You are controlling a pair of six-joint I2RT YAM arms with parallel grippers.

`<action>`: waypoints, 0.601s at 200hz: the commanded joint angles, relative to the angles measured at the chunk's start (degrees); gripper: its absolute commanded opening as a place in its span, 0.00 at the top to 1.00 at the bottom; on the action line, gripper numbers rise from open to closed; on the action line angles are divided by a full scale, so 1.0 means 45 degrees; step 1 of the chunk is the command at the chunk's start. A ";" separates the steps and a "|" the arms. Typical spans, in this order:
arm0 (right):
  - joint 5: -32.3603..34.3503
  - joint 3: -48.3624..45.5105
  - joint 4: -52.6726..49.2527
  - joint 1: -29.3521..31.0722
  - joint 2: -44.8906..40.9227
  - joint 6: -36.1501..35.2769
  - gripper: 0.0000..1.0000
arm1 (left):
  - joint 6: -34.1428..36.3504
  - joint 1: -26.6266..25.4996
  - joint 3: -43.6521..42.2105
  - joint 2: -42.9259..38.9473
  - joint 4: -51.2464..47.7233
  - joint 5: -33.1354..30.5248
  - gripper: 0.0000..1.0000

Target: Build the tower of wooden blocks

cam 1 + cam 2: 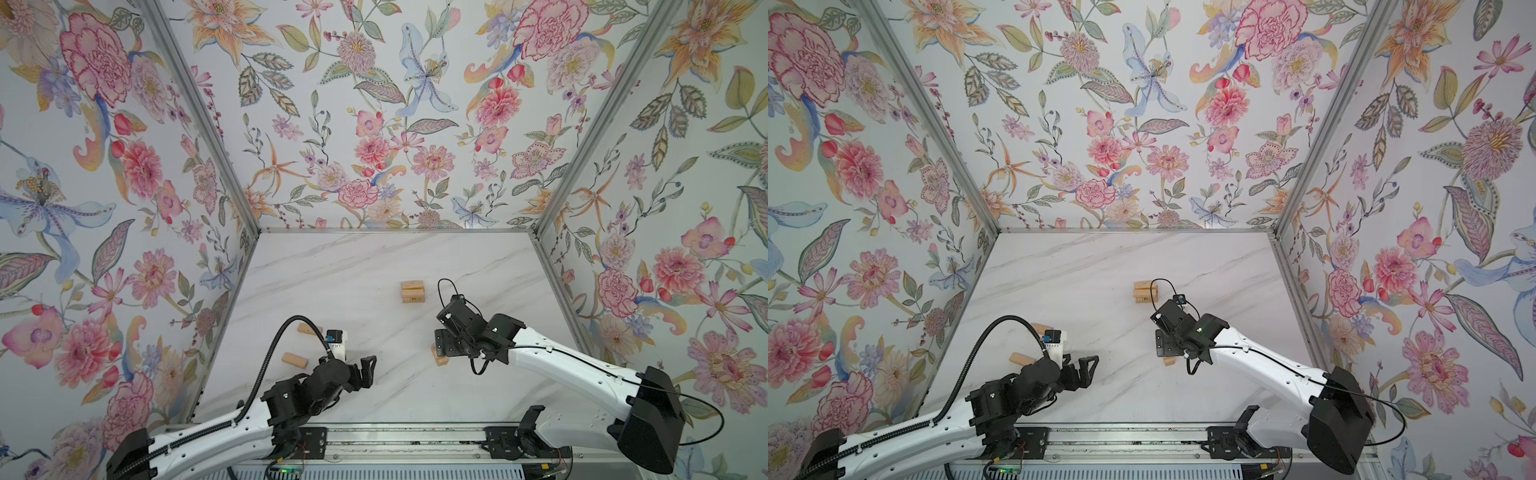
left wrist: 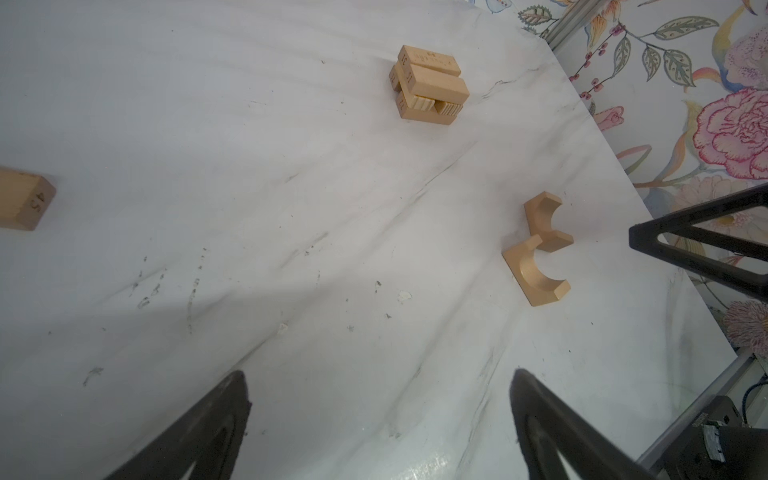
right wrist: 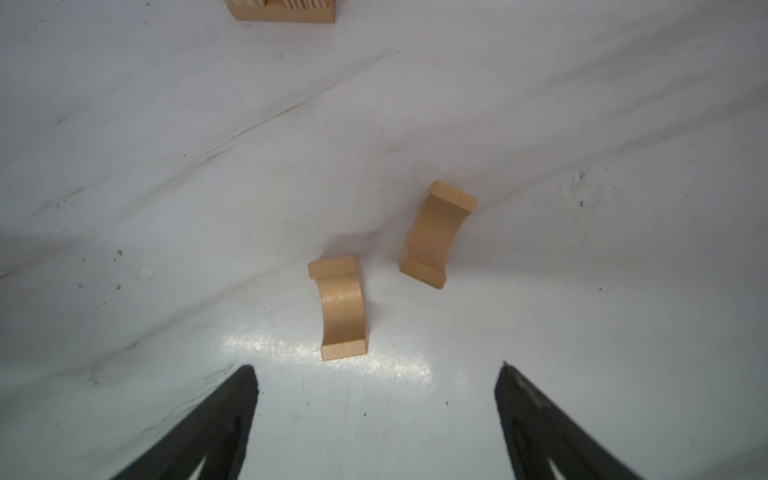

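Nearest the arms' bases, the left gripper [image 1: 362, 371] hangs over bare desk [image 1: 332, 270] with its jaws spread wide and nothing between them. It is on the move, not parked clear of the working area.

A little farther in, the right gripper [image 3: 376, 365] points down at two arches lying flat just beside each other, the nearer arch block [image 3: 343, 307] and the second arch block [image 3: 436, 235]. Its jaws stand well apart and empty, wide enough to straddle one arch, so it appears to be lining up the next pick.

On the left side two plain bars, one bar [image 1: 294, 359] and another bar [image 1: 307, 329], lie loose and waiting.

Farthest back stands the tower [image 1: 412, 291], well apart from every loose piece. Its bars are stacked in crossed layers, which gives each layer a broad seat. With blocks left over, the build looks unfinished.
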 commanded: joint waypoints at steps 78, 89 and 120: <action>-0.0850 -0.1454 0.1895 -0.0065 0.0098 -0.0089 0.27 | 0.1086 -0.0564 0.1803 0.3933 0.0939 -0.1655 0.01; -0.1257 -0.1694 0.2446 -0.0121 0.0286 -0.0171 0.27 | 0.1245 -0.0450 0.1951 0.4307 0.0991 -0.1603 0.01; -0.1958 -0.1985 0.3252 -0.0252 0.1266 -0.0621 0.28 | 0.1627 0.0181 0.2035 0.4879 0.1266 -0.1338 0.01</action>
